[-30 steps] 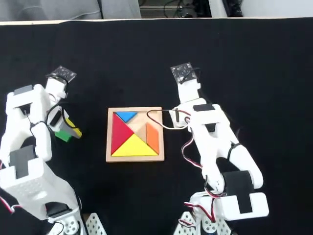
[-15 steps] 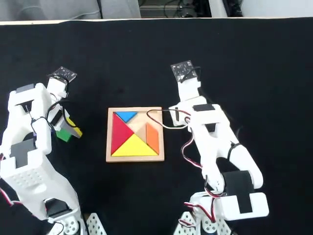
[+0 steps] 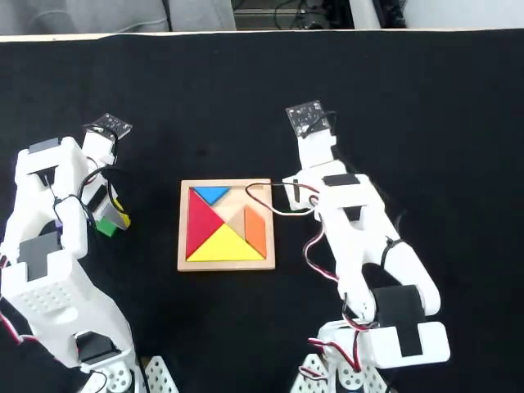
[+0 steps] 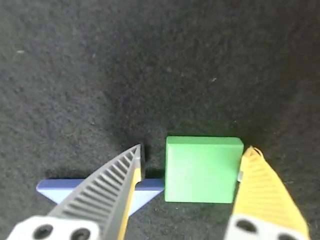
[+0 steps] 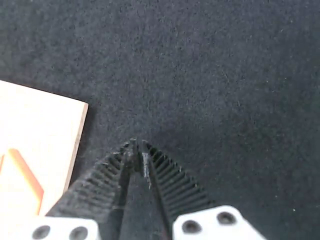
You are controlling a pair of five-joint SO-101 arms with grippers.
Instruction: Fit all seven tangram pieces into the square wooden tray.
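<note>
Counter is wearing a black, felt-like cloth with a fine nap. The square wooden tray, pale with a raised rim, is sitting near the middle of the counter.

Four flat, glossy pieces are lying inside it:
- a small blue triangle at the far-left corner
- a big red triangle along the left wall
- a big yellow triangle along the near wall
- an orange parallelogram along the right wall

Bare wood is showing between them.

A green square, a smooth block with sharp edges, is lying on the cloth well apart from the tray, toward the counter's left edge. A thin blue piece is lying just beside it, partly under a finger.

Your left gripper is standing spread wide, straddling the green square. The yellow finger is sitting right at one side of the block. The grey ribbed finger is leaving a narrow gap on the other side. It is gripping nothing.

Your right gripper is hanging over bare cloth just beside the tray's far-right corner, with its black ribbed fingers pressed together and nothing between them.
</note>
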